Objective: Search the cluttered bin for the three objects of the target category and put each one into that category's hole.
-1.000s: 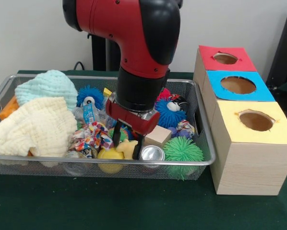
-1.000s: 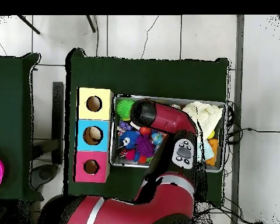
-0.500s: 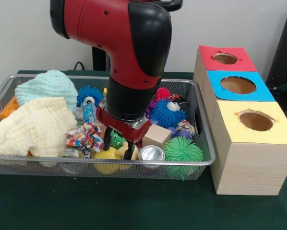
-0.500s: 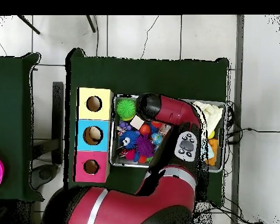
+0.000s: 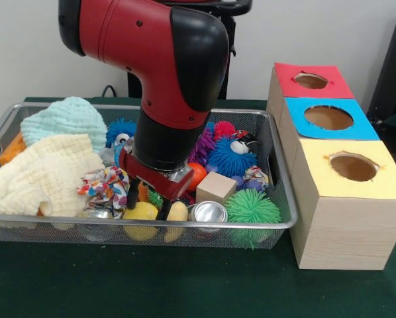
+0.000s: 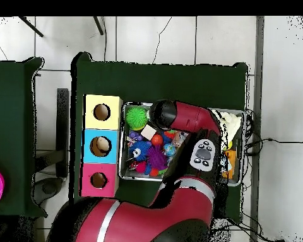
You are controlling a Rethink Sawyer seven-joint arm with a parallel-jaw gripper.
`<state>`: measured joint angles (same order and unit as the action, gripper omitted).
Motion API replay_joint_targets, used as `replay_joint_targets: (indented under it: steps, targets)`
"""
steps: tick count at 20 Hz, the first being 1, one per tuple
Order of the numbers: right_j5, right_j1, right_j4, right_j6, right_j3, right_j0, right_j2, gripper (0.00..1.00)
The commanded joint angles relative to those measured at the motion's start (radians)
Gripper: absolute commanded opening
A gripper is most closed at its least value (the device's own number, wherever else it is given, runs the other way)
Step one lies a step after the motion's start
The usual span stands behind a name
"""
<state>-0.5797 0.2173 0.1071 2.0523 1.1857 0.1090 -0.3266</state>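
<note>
My gripper (image 5: 148,202) hangs low at the front of the wire mesh bin (image 5: 185,226), open, its two dark fingers straddling a yellow rubber toy (image 5: 142,212) with a small orange and green toy just behind it. A pale yellow piece (image 5: 177,212) lies by the finger on the right in the front view. A silver can (image 5: 208,212), a wooden cube (image 5: 216,187) and a green spiky ball (image 5: 251,207) sit to the right. In the overhead view the red arm (image 6: 185,120) hides the gripper. The wooden box has a red hole (image 5: 310,81), a blue hole (image 5: 328,117) and a yellow hole (image 5: 353,167).
A cream cloth (image 5: 42,175) and a mint cloth (image 5: 64,119) fill the bin's left part, with a colourful rag (image 5: 107,185) beside the gripper. Blue spiky balls (image 5: 230,156) and other toys lie behind. The box (image 6: 101,146) stands close against the bin's side.
The arm has swung left in the front view and dropped lower. The fingers went from beside the silver can to either side of the yellow toy near the rag.
</note>
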Motion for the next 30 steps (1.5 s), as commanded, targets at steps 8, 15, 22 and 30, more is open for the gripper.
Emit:
replay_joint_targets:
  steps: [8,15,22,30]
  targets:
    - [0.002,-0.068,-0.052,0.01,-0.008,0.028,0.114,1.0]
    - [-0.009,-0.027,-0.067,-0.026,0.046,0.041,0.118,1.0]
    - [-0.013,-0.024,-0.041,0.006,0.058,0.028,0.136,1.0]
    - [-0.035,-0.018,-0.003,0.054,0.052,0.0,0.155,1.0]
